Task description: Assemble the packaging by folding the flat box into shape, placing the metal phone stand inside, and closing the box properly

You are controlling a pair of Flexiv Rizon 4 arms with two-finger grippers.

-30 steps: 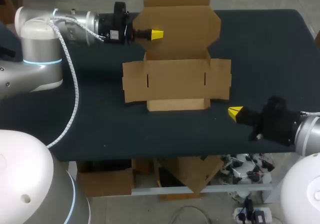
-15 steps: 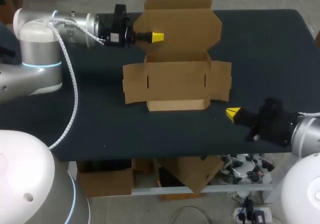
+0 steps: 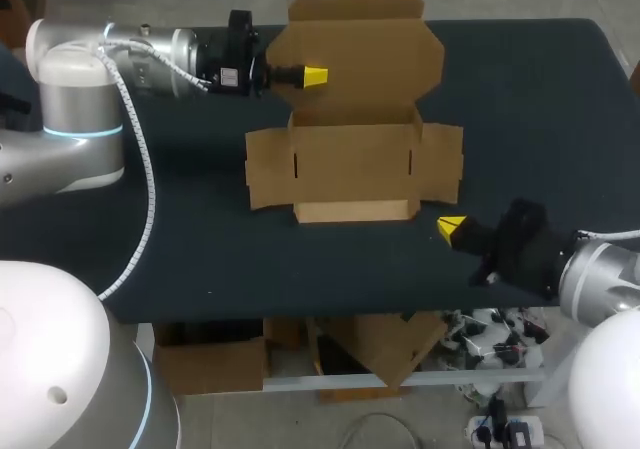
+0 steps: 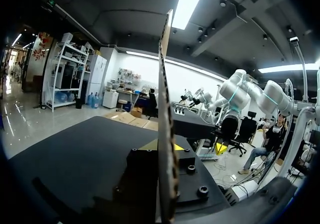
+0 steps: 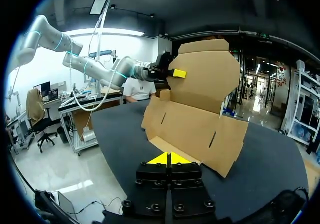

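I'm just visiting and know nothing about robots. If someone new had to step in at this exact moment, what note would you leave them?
Left gripper: shut on the lid, which stands upright at the far side of the table.
Right gripper: shut, empty, low over the table just off the box's front right corner.
Cardboard box: mid-table, only partly folded; its side flaps lie spread out flat.
Done: lid raised.
Left: fold the sides up, put the stand in, close the box. No metal phone stand shows in any view.
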